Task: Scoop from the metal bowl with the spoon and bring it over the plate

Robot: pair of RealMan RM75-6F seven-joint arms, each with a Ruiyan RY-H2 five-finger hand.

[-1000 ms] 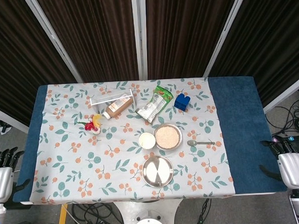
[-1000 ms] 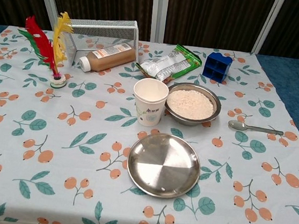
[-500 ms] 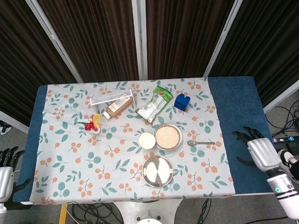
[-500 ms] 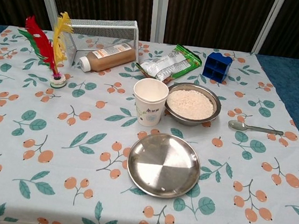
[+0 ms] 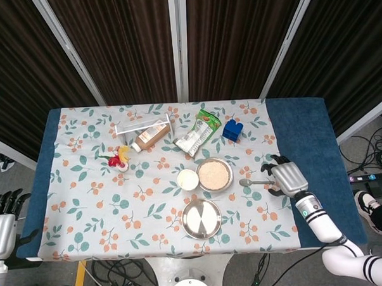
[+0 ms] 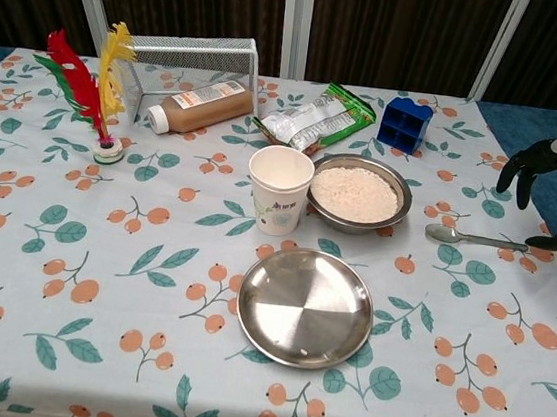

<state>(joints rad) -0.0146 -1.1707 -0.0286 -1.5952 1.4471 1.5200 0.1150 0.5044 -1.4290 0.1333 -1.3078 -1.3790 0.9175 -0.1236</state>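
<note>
A metal bowl (image 5: 214,174) (image 6: 357,192) full of pale grains stands mid-table. In front of it sits an empty metal plate (image 5: 201,218) (image 6: 306,306). The spoon (image 5: 255,182) (image 6: 473,237) lies on the cloth to the right of the bowl, handle pointing right. My right hand (image 5: 287,177) (image 6: 555,180) hovers over the spoon's handle end with fingers spread, holding nothing. My left hand (image 5: 3,221) hangs off the table's left edge, fingers apart and empty.
A white paper cup (image 6: 279,188) stands just left of the bowl. Behind are a blue block (image 6: 405,123), a snack bag (image 6: 318,118), a brown bottle (image 6: 202,106), a wire basket (image 6: 190,62) and a feather shuttlecock (image 6: 92,92).
My right hand has swung in from the table's right side, leftward onto the cloth, and now hovers above the spoon's handle. The left hand and all objects stayed put.
</note>
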